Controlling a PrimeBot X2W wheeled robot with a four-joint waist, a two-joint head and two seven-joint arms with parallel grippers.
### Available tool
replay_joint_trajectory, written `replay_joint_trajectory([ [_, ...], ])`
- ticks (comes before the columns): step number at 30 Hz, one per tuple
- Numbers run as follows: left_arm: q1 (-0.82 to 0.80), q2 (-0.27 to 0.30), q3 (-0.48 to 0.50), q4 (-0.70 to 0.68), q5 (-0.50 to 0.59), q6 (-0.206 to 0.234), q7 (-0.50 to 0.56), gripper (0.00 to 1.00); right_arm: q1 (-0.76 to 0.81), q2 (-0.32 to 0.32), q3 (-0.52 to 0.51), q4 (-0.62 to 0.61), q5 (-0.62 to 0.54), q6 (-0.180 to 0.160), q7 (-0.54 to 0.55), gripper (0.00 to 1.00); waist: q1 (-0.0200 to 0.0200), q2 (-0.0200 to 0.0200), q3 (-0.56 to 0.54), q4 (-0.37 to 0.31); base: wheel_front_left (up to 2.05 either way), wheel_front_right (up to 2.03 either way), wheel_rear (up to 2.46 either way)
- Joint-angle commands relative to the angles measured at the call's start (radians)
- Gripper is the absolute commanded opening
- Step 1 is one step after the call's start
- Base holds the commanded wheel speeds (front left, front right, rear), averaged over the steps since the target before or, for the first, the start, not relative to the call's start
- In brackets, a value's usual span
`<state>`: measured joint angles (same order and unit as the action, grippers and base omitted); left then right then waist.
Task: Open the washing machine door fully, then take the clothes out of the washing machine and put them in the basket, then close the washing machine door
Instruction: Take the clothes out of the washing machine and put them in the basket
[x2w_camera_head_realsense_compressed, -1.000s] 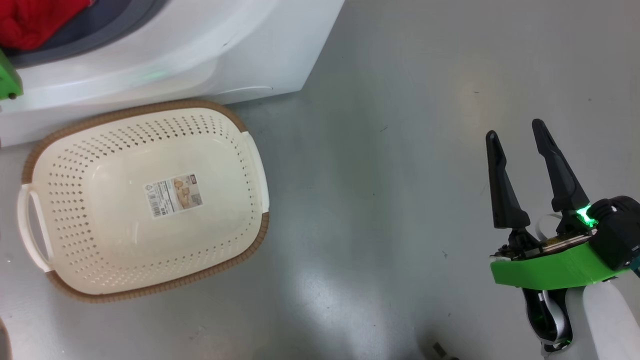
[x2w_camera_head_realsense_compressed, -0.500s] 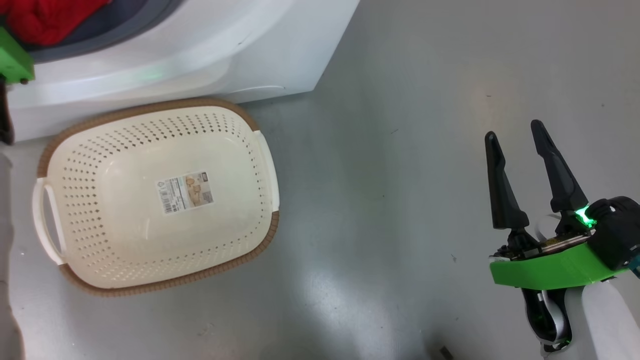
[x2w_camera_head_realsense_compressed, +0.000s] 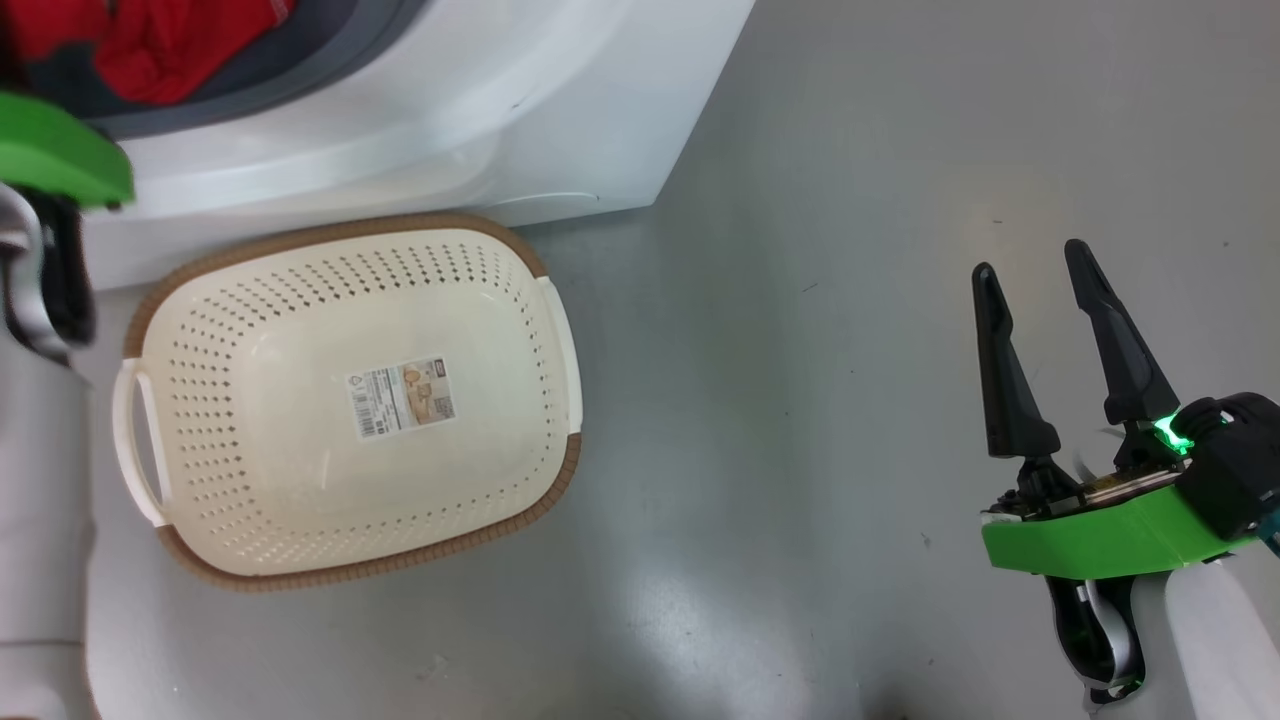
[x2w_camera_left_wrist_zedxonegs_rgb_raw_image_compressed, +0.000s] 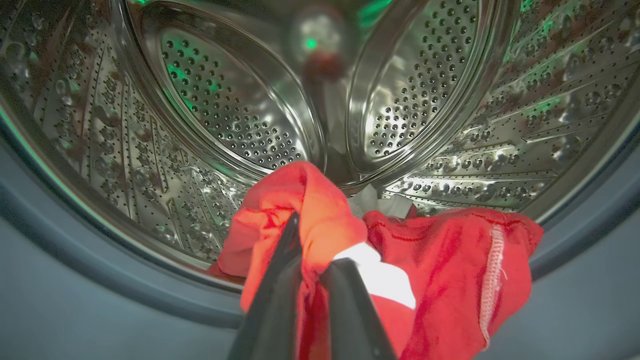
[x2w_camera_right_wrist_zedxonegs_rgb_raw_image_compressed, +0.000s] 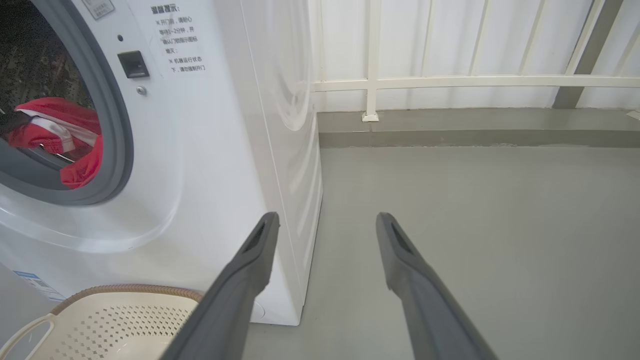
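The clothes (x2w_camera_left_wrist_zedxonegs_rgb_raw_image_compressed: 425, 265) lie at the mouth of the washing machine (x2w_camera_head_realsense_compressed: 450, 120), with the left tool (x2w_camera_left_wrist_zedxonegs_rgb_raw_image_compressed: 317, 240) clamped on a red fold. The basket (x2w_camera_head_realsense_compressed: 560, 480) sits on the floor (x2w_camera_head_realsense_compressed: 800, 400) just before the machine. The right tool (x2w_camera_head_realsense_compressed: 1030, 256) hangs well apart from them, fingers spread.

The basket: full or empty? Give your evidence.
Empty: inside the basket the bare perforated floor and sticker show fully; the clothes sit in the washing machine.

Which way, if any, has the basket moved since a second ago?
No. The basket sits the same beside the washing machine; both drift right together, so the camera moved.
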<state>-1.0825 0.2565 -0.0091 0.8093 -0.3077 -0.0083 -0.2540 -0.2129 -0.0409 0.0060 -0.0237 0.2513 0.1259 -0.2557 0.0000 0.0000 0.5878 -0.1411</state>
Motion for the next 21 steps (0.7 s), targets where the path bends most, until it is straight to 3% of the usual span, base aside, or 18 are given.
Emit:
replay_joint_trajectory([
  [1,0.057,0.032,0.031,-0.074,0.006,0.004,-0.008,0.0,-0.002,-0.009,0.014,-0.022,-0.011,0.005,-0.006,1.0,0.0,0.0,-0.011,0.003,0.0,0.0,0.0],
  [10,0.213,-0.011,0.05,-0.252,0.002,-0.002,-0.008,0.0,0.009,-0.009,0.005,-0.022,-0.009,0.005,-0.006,1.0,0.0,0.0,-0.047,0.017,0.0,0.0,0.0],
  [21,0.391,-0.038,0.049,-0.355,-0.023,-0.012,0.0,0.0,0.028,-0.009,-0.003,-0.016,-0.007,0.005,-0.006,1.0,0.0,0.0,-0.129,0.034,0.0,0.0,0.0],
])
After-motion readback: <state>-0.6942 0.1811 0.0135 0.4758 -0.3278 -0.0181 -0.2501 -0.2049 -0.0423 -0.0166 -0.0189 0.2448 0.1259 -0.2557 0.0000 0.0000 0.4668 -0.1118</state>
